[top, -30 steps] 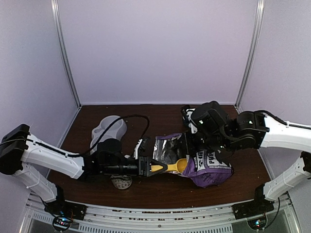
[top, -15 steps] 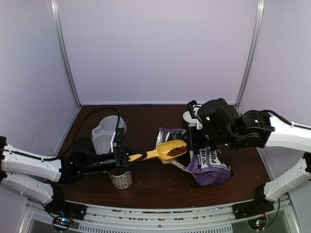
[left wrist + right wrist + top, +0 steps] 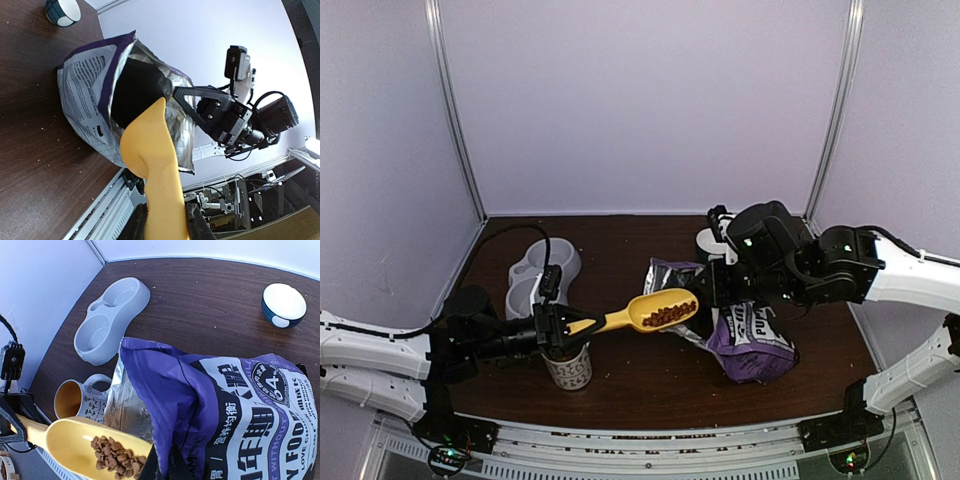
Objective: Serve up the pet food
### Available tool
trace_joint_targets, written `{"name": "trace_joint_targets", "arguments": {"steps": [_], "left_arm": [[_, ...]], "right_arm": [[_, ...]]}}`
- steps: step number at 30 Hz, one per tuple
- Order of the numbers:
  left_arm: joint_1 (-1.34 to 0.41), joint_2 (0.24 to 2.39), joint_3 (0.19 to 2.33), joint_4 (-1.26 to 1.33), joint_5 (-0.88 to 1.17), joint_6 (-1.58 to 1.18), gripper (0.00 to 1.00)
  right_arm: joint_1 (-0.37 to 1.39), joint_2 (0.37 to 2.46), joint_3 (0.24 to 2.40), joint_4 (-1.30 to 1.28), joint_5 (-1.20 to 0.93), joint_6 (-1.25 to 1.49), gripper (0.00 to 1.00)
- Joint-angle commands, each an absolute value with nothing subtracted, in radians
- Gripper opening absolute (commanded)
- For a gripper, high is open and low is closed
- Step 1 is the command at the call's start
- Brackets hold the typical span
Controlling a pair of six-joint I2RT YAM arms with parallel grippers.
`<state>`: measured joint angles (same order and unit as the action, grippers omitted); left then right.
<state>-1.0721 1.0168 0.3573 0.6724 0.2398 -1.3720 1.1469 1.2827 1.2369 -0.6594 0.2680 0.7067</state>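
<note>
Scoop [image 3: 638,316] drawn leftward from bag [image 3: 752,345] | kibble [image 3: 669,314] beyond left pincer [image 3: 564,326]

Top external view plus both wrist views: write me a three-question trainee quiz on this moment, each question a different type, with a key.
1. True or false: the yellow scoop is empty.
2. What holds the scoop's handle? A: the left gripper. B: nothing; it lies loose. C: a person's hand.
3. How many wells has the grey bowl, and does either hold food?
Key: 1 false, it carries kibble. 2 A. 3 two, both empty.
</note>
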Motion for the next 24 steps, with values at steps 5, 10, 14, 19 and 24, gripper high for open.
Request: {"name": "trace_joint_targets", "arguments": {"steps": [5,10,14,19,24], "left_arm": [[-1.053,0.939,0.368,0.713,0.309,-1.377,0.00],[-1.027,0.874,0.385,0.661,0.304,-1.371,0.00],[-0.980,0.823,0.446,0.531,0.315,-1.341,0.00],[-0.908,0.804,0.489,0.495,0.340,-1.343,0.00],[-0.840,0.779,0.502,0.455,0.321,-1.370,0.00]], "right_arm": [[1.127,1.265,1.258,-0.664,0.319,0.708,0.00],[1.125,1.260,1.254,-0.669,0.323,0.709,0.00],[1.125,1.262,1.253,-0.667,0.321,0.710,0.00],[1.123,1.269,1.253,-0.665,0.318,0.712,0.00],[1.123,1.266,1.253,-0.667,0.319,0.714,0.00]]}}
